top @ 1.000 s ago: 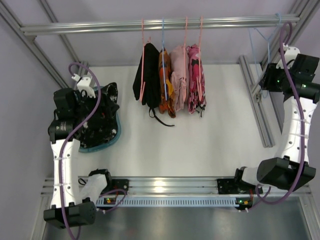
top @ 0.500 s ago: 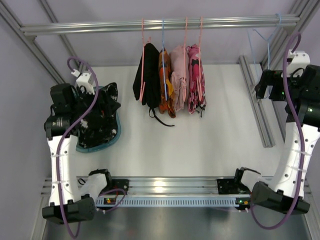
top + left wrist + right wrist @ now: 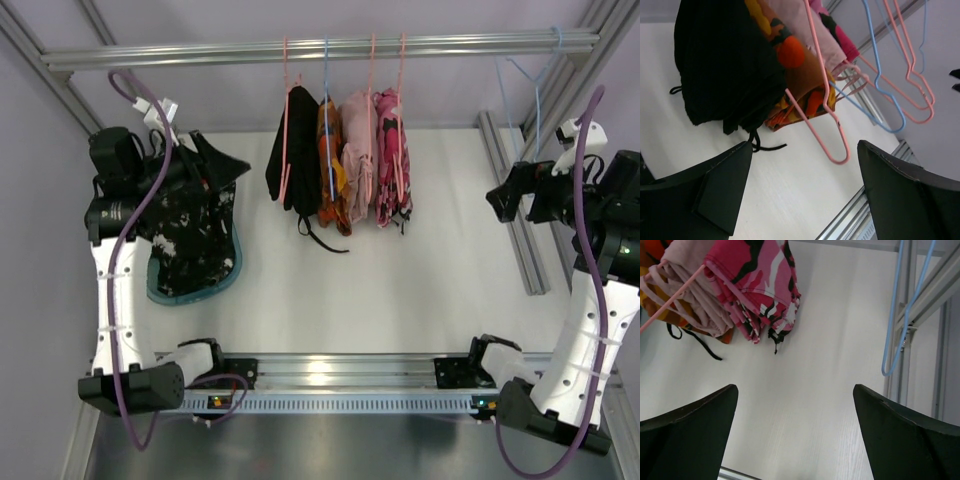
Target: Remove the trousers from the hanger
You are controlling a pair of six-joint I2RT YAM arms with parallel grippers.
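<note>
Speckled trousers [image 3: 200,250] on table [image 3: 420,290], overhead only

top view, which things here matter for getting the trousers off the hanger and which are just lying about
For the job:
black trousers with straps, on a pink hanger on the rail
speckled trousers, lying on the table at left

Just there:
orange garment, pale pink garment and pink camo garment, all hanging
empty blue hanger at right

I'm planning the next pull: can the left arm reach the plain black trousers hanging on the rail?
Probably yes. The left claw is open and faces the black trousers, the nearest garment hanging; only their pink hanger lies partly between.
</note>
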